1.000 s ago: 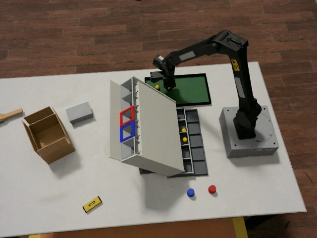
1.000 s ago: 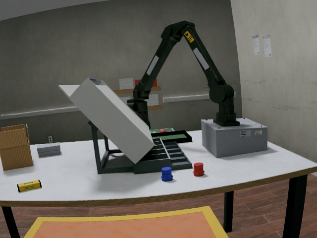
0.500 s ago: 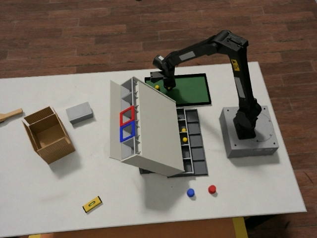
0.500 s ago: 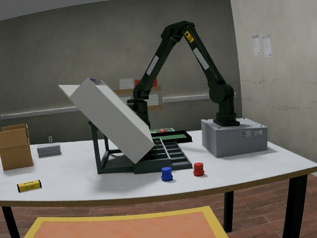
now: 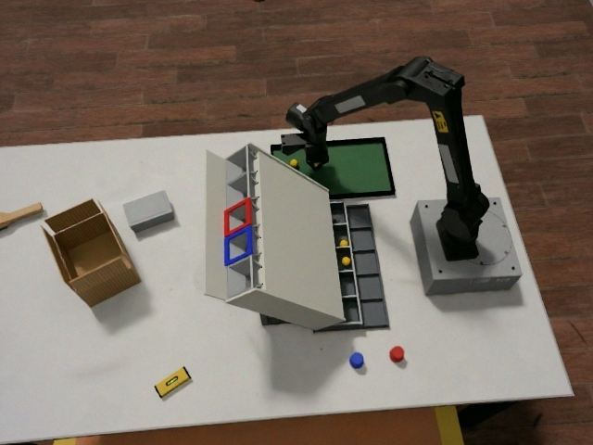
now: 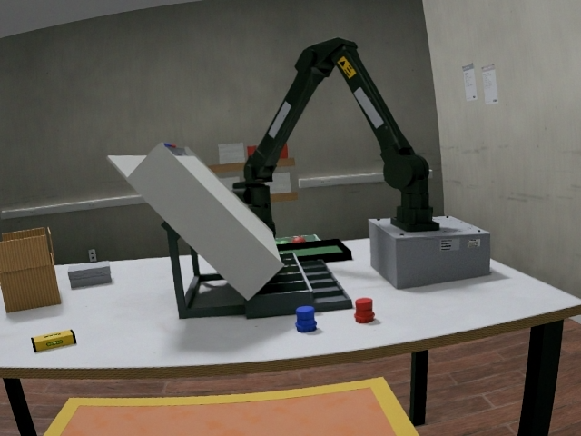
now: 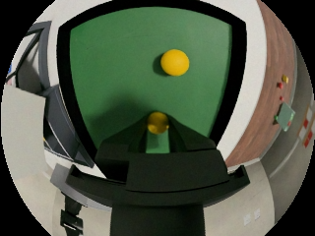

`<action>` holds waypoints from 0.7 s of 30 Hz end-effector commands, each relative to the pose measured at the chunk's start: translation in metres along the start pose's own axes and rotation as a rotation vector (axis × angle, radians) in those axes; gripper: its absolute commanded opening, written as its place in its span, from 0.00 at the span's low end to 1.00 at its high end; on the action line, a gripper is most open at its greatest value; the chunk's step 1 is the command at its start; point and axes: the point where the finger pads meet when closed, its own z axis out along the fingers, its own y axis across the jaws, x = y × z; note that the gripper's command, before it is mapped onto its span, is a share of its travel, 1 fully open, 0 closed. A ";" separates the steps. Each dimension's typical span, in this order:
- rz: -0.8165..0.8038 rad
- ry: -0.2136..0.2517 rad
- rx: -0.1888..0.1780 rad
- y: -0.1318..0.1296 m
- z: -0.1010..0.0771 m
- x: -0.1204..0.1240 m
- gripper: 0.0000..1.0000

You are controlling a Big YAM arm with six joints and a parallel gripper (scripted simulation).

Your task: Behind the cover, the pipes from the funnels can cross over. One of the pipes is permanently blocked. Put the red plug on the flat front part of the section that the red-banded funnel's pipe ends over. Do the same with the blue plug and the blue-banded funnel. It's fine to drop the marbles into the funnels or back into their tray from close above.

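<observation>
My gripper (image 5: 316, 164) (image 7: 157, 119) is down in the green marble tray (image 5: 363, 167) (image 7: 118, 59) (image 6: 323, 250), shut on a yellow marble (image 7: 157, 122). A second yellow marble (image 5: 293, 162) (image 7: 175, 62) lies loose in the tray beside it. The red-banded funnel (image 5: 237, 217) and blue-banded funnel (image 5: 238, 246) sit at the top of the white sloped cover (image 5: 292, 239) (image 6: 206, 215). Two yellow marbles (image 5: 343, 242) (image 5: 346, 260) lie in neighbouring middle sections of the dark sectioned tray (image 5: 366, 268) (image 6: 323, 286). The red plug (image 5: 397, 353) (image 6: 364, 310) and blue plug (image 5: 356, 360) (image 6: 305, 319) stand on the table in front.
The arm's grey base (image 5: 464, 248) (image 6: 429, 251) is right of the sections. An open cardboard box (image 5: 88, 251) (image 6: 25, 270), a grey block (image 5: 148, 210) (image 6: 89, 274), a yellow level (image 5: 172, 381) (image 6: 53, 340) and a wooden handle (image 5: 18, 212) lie to the left.
</observation>
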 end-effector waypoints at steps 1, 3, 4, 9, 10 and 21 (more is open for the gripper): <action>0.000 -0.010 0.009 -0.003 -0.004 -0.003 0.00; 0.003 -0.009 0.009 -0.003 -0.013 -0.003 0.00; 0.005 -0.009 0.009 -0.003 -0.023 -0.003 0.00; 0.015 -0.007 0.008 -0.003 -0.070 -0.003 0.00; 0.017 -0.007 0.008 -0.003 -0.079 -0.003 0.00; 0.029 -0.001 0.003 -0.002 -0.145 -0.004 0.00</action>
